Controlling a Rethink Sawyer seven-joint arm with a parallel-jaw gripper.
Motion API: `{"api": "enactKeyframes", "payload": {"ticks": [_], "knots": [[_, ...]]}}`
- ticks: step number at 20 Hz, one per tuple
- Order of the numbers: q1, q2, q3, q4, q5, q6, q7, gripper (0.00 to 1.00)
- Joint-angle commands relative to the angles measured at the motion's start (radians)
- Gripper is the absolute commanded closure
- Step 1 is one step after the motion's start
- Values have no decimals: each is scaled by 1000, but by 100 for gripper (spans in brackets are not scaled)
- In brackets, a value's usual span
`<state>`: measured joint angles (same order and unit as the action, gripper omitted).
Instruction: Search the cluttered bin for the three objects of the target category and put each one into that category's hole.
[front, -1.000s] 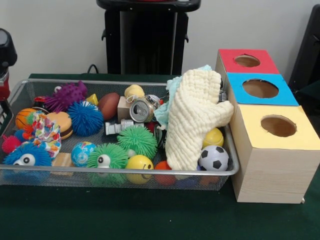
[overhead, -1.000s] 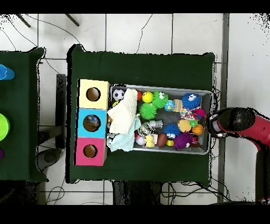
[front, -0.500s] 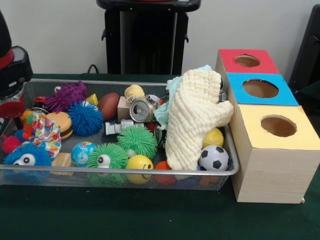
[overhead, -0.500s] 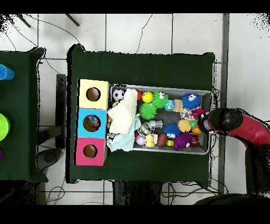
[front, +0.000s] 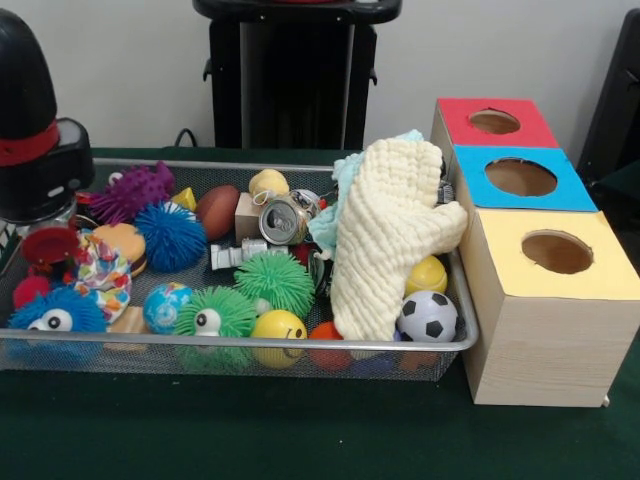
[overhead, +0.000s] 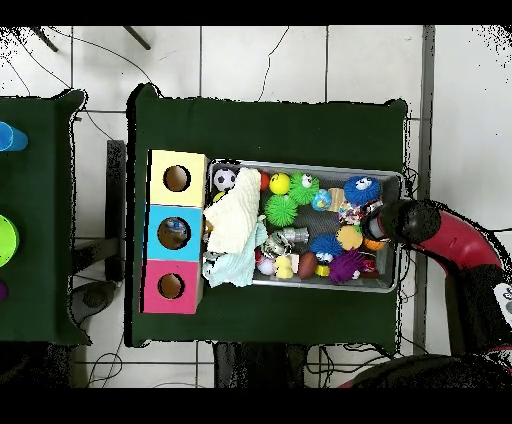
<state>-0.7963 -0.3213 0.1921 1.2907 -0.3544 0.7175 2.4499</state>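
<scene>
Gripper lowered over one end of the cluttered wire bin; whether it is spread or pressed together cannot be told.

Front view: a patterned cloth is seen just beside the gripper, the blue spiky ball near it, and the three-hole box well apart from it.
Overhead view: the gripper is shown inside the bin, at the end opposite the box, with the cream cloth draped between them.

Rounded black arm here, a red band circling it, a red disc underneath; from above, its red link shows.
</scene>
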Motion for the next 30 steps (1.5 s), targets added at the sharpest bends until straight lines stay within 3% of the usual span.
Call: {"api": "enactKeyframes", "payload": {"ticks": [1,6,11,16,23,25,30], "knots": [[22,119,112,130,69,-130,33,100],[-21,136,206,249,148,-311,96,100],[-29,89,235,350,292,-237,147,100],[-58,46,269,443,413,-232,159,100],[-75,-108,297,590,622,8,202,100],[-58,-136,267,581,648,145,195,100],[-2,-112,154,451,577,414,133,100]]}}
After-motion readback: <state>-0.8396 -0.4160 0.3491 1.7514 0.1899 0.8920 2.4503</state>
